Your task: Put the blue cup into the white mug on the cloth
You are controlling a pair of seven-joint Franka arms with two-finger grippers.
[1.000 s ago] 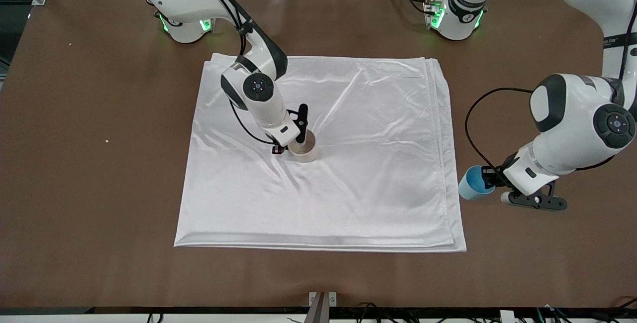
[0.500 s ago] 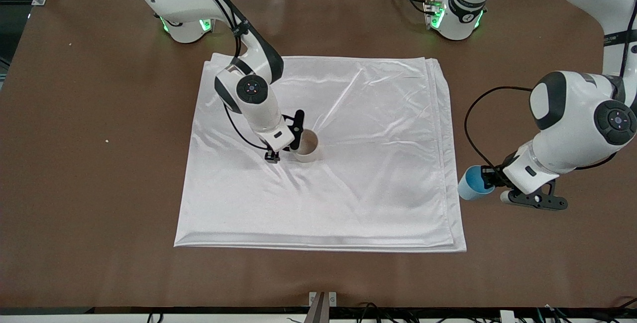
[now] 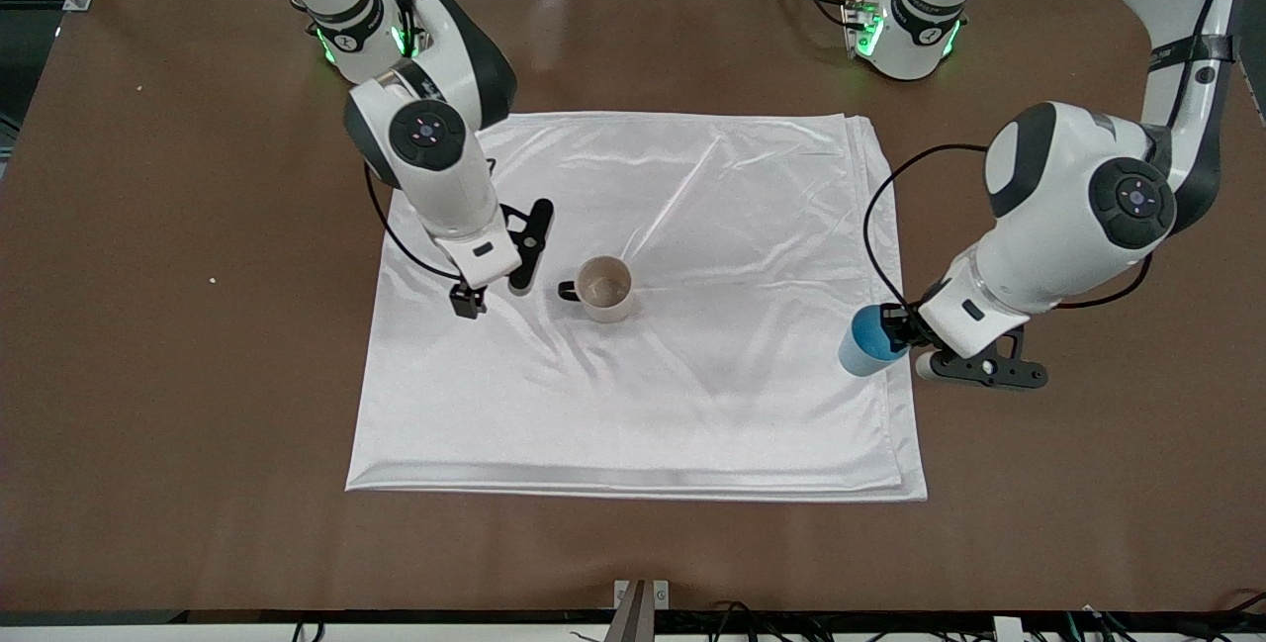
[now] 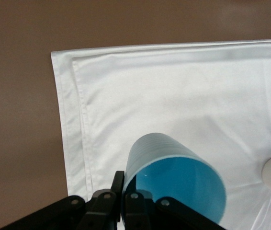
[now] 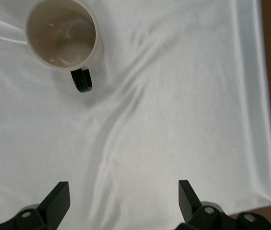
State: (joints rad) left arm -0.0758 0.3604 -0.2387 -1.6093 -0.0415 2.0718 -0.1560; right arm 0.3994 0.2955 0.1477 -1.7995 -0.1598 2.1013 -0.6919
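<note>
The white mug (image 3: 604,288) stands upright near the middle of the cloth (image 3: 712,207), its black handle pointing toward the right arm's end of the table. My right gripper (image 3: 495,288) hangs open over the cloth beside the mug, holding nothing. In the right wrist view the white mug (image 5: 61,38) shows its cream inside, well away from the open right gripper (image 5: 123,196) above the cloth (image 5: 174,120). My left gripper (image 3: 895,330) is shut on the rim of the blue cup (image 3: 867,340) and holds it tilted over the cloth's edge. The left wrist view shows the blue cup (image 4: 174,177) pinched by my left gripper (image 4: 123,194).
The brown table (image 3: 198,375) surrounds the cloth on all sides. A small pale crumb (image 3: 212,280) lies on it toward the right arm's end. Both arm bases stand along the table's edge farthest from the front camera. The cloth is lightly wrinkled around the mug.
My right gripper opened, let go of the white mug and drew away toward the right arm's end. The left arm carried the blue cup from over bare table to over the cloth's edge.
</note>
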